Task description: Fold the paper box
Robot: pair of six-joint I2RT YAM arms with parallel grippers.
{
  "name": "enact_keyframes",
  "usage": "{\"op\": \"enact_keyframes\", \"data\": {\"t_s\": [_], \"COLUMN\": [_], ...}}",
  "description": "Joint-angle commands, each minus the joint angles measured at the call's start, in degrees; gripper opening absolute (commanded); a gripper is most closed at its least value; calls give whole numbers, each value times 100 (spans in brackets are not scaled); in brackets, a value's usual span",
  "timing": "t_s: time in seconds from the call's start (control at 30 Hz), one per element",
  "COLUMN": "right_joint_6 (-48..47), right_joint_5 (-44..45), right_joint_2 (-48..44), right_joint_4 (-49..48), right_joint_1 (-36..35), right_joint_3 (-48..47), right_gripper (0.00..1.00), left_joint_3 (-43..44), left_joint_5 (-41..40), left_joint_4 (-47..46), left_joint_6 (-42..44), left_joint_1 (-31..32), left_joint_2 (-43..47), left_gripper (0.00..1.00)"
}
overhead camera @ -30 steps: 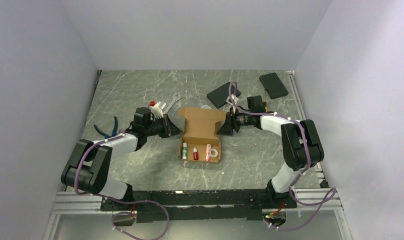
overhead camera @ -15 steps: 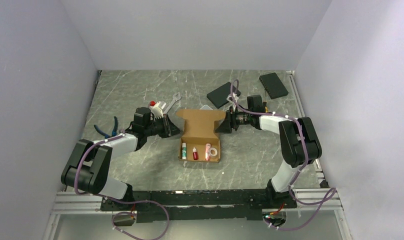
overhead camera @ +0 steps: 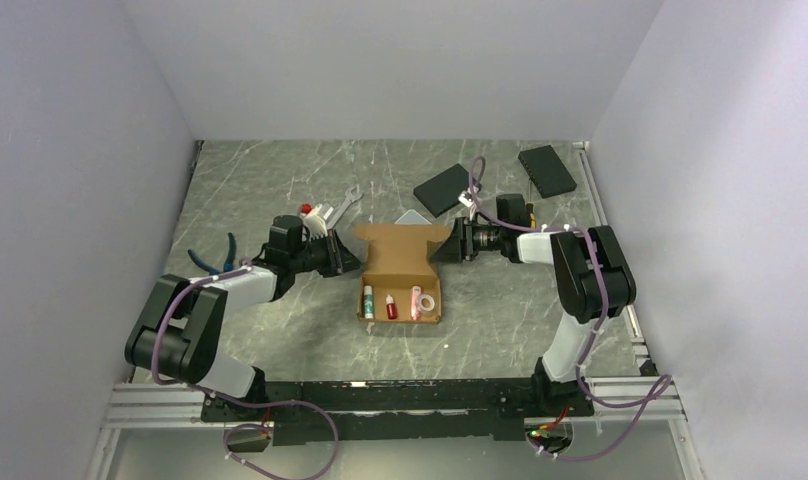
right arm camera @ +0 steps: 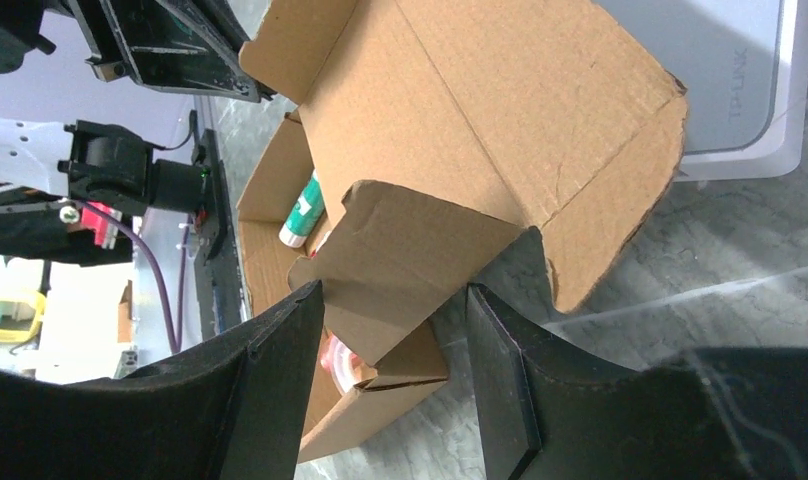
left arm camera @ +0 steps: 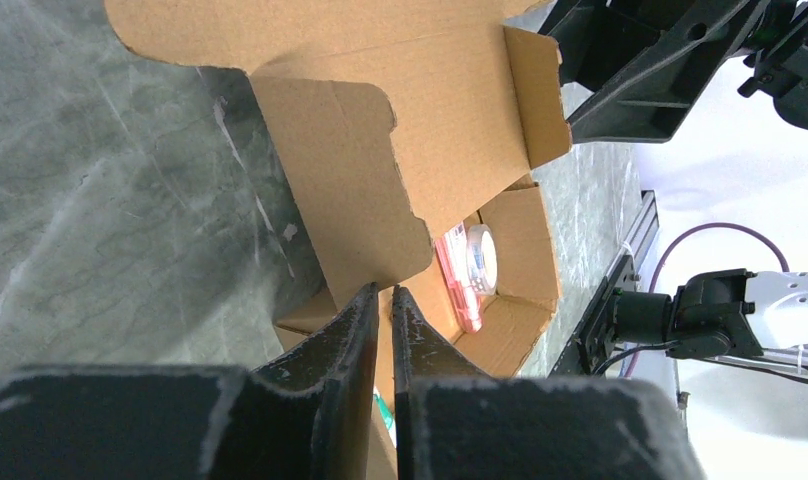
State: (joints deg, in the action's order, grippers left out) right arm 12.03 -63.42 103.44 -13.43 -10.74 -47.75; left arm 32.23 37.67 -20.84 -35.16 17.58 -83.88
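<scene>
The paper box [overhead camera: 401, 268] is a brown cardboard mailer in the middle of the table, its lid [left arm camera: 450, 90] raised at the back. Its tray holds several small items, among them a green-and-white tube [overhead camera: 368, 300] and a tape roll [left arm camera: 479, 257]. My left gripper [overhead camera: 350, 258] is at the box's left side. In the left wrist view it [left arm camera: 383, 290] is pinched on the lower corner of the left side flap [left arm camera: 345, 180]. My right gripper [overhead camera: 443, 251] is at the box's right side, open. Its jaws [right arm camera: 395, 290] stand apart on either side of the right side flap [right arm camera: 410, 250].
Two black slabs [overhead camera: 442, 189] [overhead camera: 546, 170] lie at the back right. A white TP-Link device [right arm camera: 740, 90] lies just behind the box. Blue pliers [overhead camera: 212, 258], a wrench [overhead camera: 346, 203] and a small red-and-white item [overhead camera: 315, 213] lie to the left.
My right gripper has slid a little left, closer in on the box's right flap, and the raised lid looks shorter from above. The left arm has held still.
</scene>
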Motion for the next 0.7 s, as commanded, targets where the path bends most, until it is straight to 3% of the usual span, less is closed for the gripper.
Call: {"op": "enact_keyframes", "data": {"t_s": [0.0,0.43,0.67], "right_joint_6": [641,1936,2257], "right_joint_5": [-275,-340,-318], "right_joint_2": [163,704,805], "right_joint_4": [-874,-2020,-2186], "right_joint_1": [52,304,362], "right_joint_3": [115,271,275], "right_gripper": [57,56,56], "left_joint_3": [108,83,26], "left_joint_5": [39,69,104], "left_joint_4": [-249,-337,-469], "left_joint_6": [17,-85,-274], "left_joint_1": [-18,-61,-112], "left_joint_2": [-88,-116,-116], "left_gripper": [16,16,17]}}
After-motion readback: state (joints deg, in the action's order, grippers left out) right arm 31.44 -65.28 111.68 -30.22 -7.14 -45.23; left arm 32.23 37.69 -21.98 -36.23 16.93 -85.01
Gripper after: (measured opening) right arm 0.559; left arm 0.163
